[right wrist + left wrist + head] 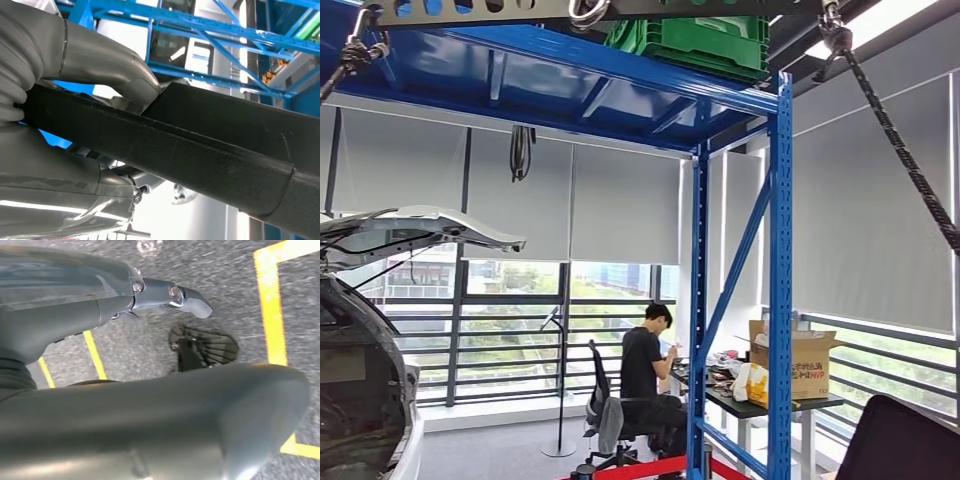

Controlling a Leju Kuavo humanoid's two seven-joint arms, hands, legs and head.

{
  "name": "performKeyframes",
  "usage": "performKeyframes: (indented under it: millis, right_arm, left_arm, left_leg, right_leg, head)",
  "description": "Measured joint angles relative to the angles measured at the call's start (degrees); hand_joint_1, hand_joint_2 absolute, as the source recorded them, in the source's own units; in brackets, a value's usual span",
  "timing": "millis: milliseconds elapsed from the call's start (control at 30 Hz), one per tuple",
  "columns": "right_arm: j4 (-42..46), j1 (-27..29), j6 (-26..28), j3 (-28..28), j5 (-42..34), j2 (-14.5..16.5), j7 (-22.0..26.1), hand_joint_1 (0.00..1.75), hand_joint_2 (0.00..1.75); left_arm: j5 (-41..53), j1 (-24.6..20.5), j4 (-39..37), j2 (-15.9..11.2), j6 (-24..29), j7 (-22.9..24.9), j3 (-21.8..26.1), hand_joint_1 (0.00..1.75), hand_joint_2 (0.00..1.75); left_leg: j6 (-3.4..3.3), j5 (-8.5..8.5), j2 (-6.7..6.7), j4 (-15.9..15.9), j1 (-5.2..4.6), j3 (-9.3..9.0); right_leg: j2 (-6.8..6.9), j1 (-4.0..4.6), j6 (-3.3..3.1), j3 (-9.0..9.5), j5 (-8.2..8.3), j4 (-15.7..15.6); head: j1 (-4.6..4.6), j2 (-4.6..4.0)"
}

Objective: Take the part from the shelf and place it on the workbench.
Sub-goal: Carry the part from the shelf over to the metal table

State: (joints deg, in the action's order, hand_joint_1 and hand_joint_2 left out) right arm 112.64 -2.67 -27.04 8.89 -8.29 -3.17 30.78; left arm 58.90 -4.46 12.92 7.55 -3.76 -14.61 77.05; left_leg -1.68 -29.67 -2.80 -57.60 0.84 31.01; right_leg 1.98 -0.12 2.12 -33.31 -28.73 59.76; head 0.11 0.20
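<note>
Overhead, the blue shelf frames the head view as a person sits at a far desk. Meanwhile the right hand grips the long black part, and the left hand hangs empty, fingers apart, above the yellow-lined floor.

We stand in an industrial workshop or test lab: blue steel racking, a car with raised tailgate, yellow floor markings, and a cluttered workbench.
</note>
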Motion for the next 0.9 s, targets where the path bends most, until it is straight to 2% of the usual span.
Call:
performKeyframes:
  millis: [33,67,133,200,233,300,333,367,400,433,467,500,533,567,633,700,733,767,833,867,900]
  right_arm:
    - [0.29,0.16,0.07,-0.14,-0.01,-0.10,0.20,1.75,1.75]
    - [0.53,0.40,0.10,-0.33,-0.05,-0.24,0.34,1.75,1.75]
    - [0.89,0.98,0.04,-0.87,-0.23,-0.63,0.49,1.75,1.75]
    - [1.17,1.27,-0.11,-1.53,-0.51,-0.89,0.61,1.75,1.75]
    - [1.26,1.34,-0.21,-1.86,-0.65,-0.92,0.69,1.75,1.75]
    - [1.32,1.53,-0.55,-2.59,-0.83,-0.95,0.81,1.75,1.75]
    - [1.32,1.69,-0.76,-2.97,-0.88,-0.95,0.85,1.75,1.75]
    - [1.33,1.82,-0.95,-3.32,-0.89,-0.96,0.88,1.75,1.75]
    - [1.34,1.89,-1.08,-3.57,-0.89,-0.96,0.90,1.75,1.75]
    - [1.38,1.91,-1.15,-3.74,-0.89,-0.96,0.92,1.75,1.75]
    - [1.42,1.89,-1.20,-3.81,-0.83,-0.91,0.89,1.75,1.75]
    - [1.47,1.76,-1.24,-3.85,-0.72,-0.84,0.75,1.75,1.75]
    - [1.55,1.60,-1.27,-3.81,-0.48,-0.63,0.50,1.75,1.75]
    - [1.64,1.46,-1.27,-3.70,-0.15,-0.35,0.18,1.75,1.75]
    - [1.81,1.36,-1.14,-3.23,0.48,0.32,-0.45,1.75,1.75]
    - [1.87,1.23,-0.97,-2.53,0.72,0.80,-0.70,1.75,1.75]
    - [1.87,1.05,-0.93,-2.14,0.73,0.96,-0.68,1.75,1.75]
    - [1.83,0.89,-0.92,-1.65,0.69,1.09,-0.58,1.75,1.75]
    - [1.59,0.90,-0.92,-0.57,0.64,1.27,-0.26,1.75,1.75]
    - [1.42,1.02,-0.90,0.01,0.65,1.35,-0.09,1.75,1.75]
    - [1.26,1.09,-0.87,0.50,0.67,1.42,0.04,1.75,1.75]
  left_arm:
    - [-0.23,0.04,0.01,-0.04,0.54,1.32,0.38,0.00,1.75]
    - [-0.38,0.10,0.02,-0.10,1.11,2.73,0.74,0.00,1.75]
    - [-0.62,0.18,0.06,-0.24,2.09,5.29,1.38,0.00,1.75]
    - [-0.78,0.23,0.15,-0.50,2.56,6.66,1.87,0.00,1.75]
    - [-0.88,0.29,0.19,-0.67,2.73,6.98,2.13,0.00,1.75]
    - [-1.13,0.52,0.24,-0.97,2.99,7.11,2.57,0.00,1.75]
    - [-1.23,0.65,0.26,-1.15,3.10,7.01,2.75,0.00,1.75]
    - [-1.29,0.73,0.30,-1.30,3.15,6.89,2.86,0.00,1.75]
    - [-1.29,0.76,0.34,-1.48,3.16,6.76,2.93,0.00,1.75]
    - [-1.29,0.72,0.44,-1.66,3.16,6.66,2.97,0.00,1.75]
    - [-1.29,0.65,0.53,-1.84,3.16,6.54,3.01,0.00,1.75]
    - [-1.30,0.60,0.61,-2.01,3.16,6.35,3.07,0.00,1.75]
    - [-1.36,0.56,0.68,-2.15,3.18,6.13,3.18,0.00,1.75]
    - [-1.48,0.52,0.70,-2.28,3.20,5.82,3.31,0.00,1.75]
    - [-1.74,0.35,0.73,-2.54,3.21,5.28,3.49,0.00,1.75]
    - [-1.63,0.12,0.89,-2.88,3.21,4.87,3.50,0.00,1.75]
    - [-1.45,0.07,0.99,-3.03,3.29,4.75,3.50,0.00,1.75]
    - [-1.21,0.12,1.10,-3.24,3.41,4.70,3.50,0.00,1.75]
    - [-0.85,0.39,1.20,-3.61,3.61,4.80,3.50,0.00,1.75]
    - [-0.71,0.51,1.23,-3.78,3.63,4.86,3.50,0.00,1.75]
    - [-0.65,0.58,1.25,-3.90,3.63,4.91,3.50,0.00,1.75]
  left_leg:
    - [0.23,-0.07,-0.33,0.01,-0.10,-0.03]
    - [0.49,-0.11,-0.70,0.06,-0.17,-0.05]
    - [1.12,-0.30,-1.24,0.18,-0.13,-0.22]
    - [1.63,-1.95,-0.06,-1.54,-0.03,0.43]
    - [1.78,-3.68,0.89,-4.16,0.02,1.56]
    - [1.87,-7.38,2.06,-11.95,0.01,5.00]
    - [1.91,-8.32,2.22,-15.10,0.00,6.44]
    - [1.92,-8.17,2.31,-16.42,0.01,7.10]
    - [1.91,-6.92,2.39,-15.49,0.05,6.78]
    - [1.88,-4.85,2.67,-12.60,0.12,5.58]
    - [1.83,-2.67,3.58,-8.83,0.26,4.04]
    - [1.78,-1.17,4.57,-5.28,0.45,2.59]
    - [1.69,-0.40,5.45,-2.92,0.57,1.67]
    - [1.57,-0.33,6.00,-1.79,0.60,1.27]
    - [1.09,-0.54,5.36,-1.52,0.49,1.20]
    - [0.43,-0.32,4.44,-1.28,0.60,1.08]
    - [0.16,-0.24,3.93,-1.16,0.68,1.03]
    - [-0.01,-0.25,3.43,-1.15,0.67,1.01]
    - [-0.10,-0.33,2.26,-1.15,0.63,0.99]
    - [-0.09,-0.41,1.69,-1.16,0.62,0.96]
    - [-0.02,-0.49,1.18,-1.16,0.63,0.89]
  right_leg:
    - [0.55,0.25,-0.33,0.93,0.49,-2.08]
    - [0.64,0.49,-0.61,1.10,0.37,-2.72]
    - [-0.19,0.44,-1.27,0.93,0.63,-2.98]
    - [-0.94,0.17,-2.07,1.01,1.07,-3.51]
    - [-1.31,0.04,-2.41,1.05,1.24,-3.73]
    - [-2.17,0.12,-2.69,1.00,1.31,-3.75]
    - [-2.70,0.16,-2.72,1.01,1.31,-3.73]
    - [-3.29,0.18,-2.73,1.03,1.31,-3.69]
    - [-3.91,0.19,-2.70,1.04,1.29,-3.61]
    - [-4.54,0.18,-2.62,1.05,1.23,-3.45]
    - [-5.15,0.17,-2.46,0.95,1.11,-3.18]
    - [-5.76,0.25,-2.24,0.70,0.94,-2.65]
    - [-6.30,0.30,-1.99,0.31,0.81,-2.17]
    - [-6.80,0.31,-1.73,-0.11,0.75,-1.80]
    - [-7.50,0.20,-1.25,-0.65,0.78,-1.53]
    - [-5.96,0.20,-0.66,-1.29,-0.32,-0.08]
    - [-4.68,0.16,-0.36,-2.23,-1.70,2.10]
    - [-3.46,0.07,-0.10,-3.73,-3.52,5.48]
    - [-2.53,-0.26,0.27,-7.28,-6.57,13.02]
    - [-2.33,-0.38,0.41,-8.21,-6.82,14.92]
    - [-2.15,-0.47,0.48,-7.98,-5.89,14.40]
  head:
    - [0.00,0.01]
    - [0.00,0.01]
    - [-0.01,0.02]
    - [-0.01,0.01]
    - [0.00,0.01]
    - [0.00,0.01]
    - [0.00,0.01]
    - [0.00,0.01]
    - [0.00,0.01]
    - [0.00,0.00]
    - [0.00,0.00]
    - [0.00,0.00]
    - [0.00,0.01]
    - [0.00,0.01]
    - [0.00,0.01]
    - [-0.01,0.00]
    - [-0.01,0.00]
    - [-0.01,0.00]
    - [-0.02,0.00]
    - [-0.02,0.00]
    - [-0.02,0.00]
